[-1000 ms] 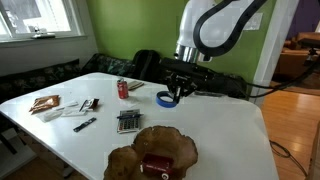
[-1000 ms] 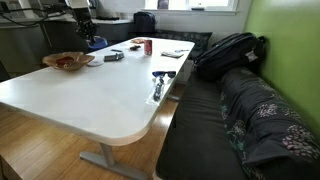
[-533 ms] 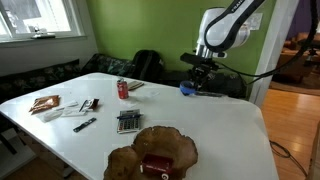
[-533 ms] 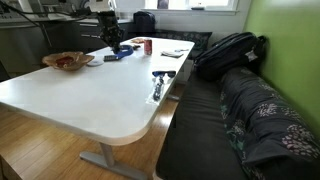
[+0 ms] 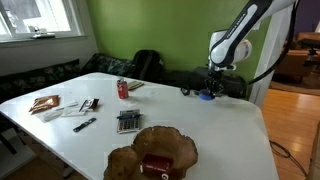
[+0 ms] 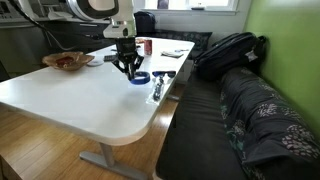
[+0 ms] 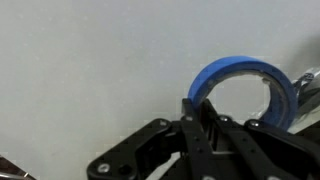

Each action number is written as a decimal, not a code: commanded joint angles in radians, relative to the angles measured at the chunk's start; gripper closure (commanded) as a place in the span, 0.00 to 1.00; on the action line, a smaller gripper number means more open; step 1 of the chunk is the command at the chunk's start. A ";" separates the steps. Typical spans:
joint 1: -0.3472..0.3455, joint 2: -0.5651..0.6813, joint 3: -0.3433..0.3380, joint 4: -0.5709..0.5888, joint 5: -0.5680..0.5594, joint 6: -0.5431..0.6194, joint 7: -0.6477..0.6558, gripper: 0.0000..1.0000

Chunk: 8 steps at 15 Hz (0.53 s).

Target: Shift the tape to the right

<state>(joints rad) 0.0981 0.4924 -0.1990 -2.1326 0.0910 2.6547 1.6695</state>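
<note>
one tape (image 5: 207, 94) carried further right across table (image 5: 225, 135); jaws clamped on it; one soda can (image 5: 123, 89).

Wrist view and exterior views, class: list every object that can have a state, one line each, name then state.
Blue ring-shaped tape roll, wall pinched, ring level.
Gripper, fingers shut on the tape roll.
Red soda can, upright on the white table.
Brown wooden bowl, holds a small red-and-dark box.
</note>
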 commanded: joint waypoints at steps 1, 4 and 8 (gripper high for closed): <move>0.027 0.036 -0.015 0.032 0.004 -0.026 0.119 0.97; 0.015 0.045 0.008 0.038 0.024 -0.030 0.152 0.97; -0.007 0.055 0.034 0.044 0.055 -0.047 0.169 0.88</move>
<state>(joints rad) 0.1119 0.5299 -0.1872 -2.1086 0.1118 2.6368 1.8175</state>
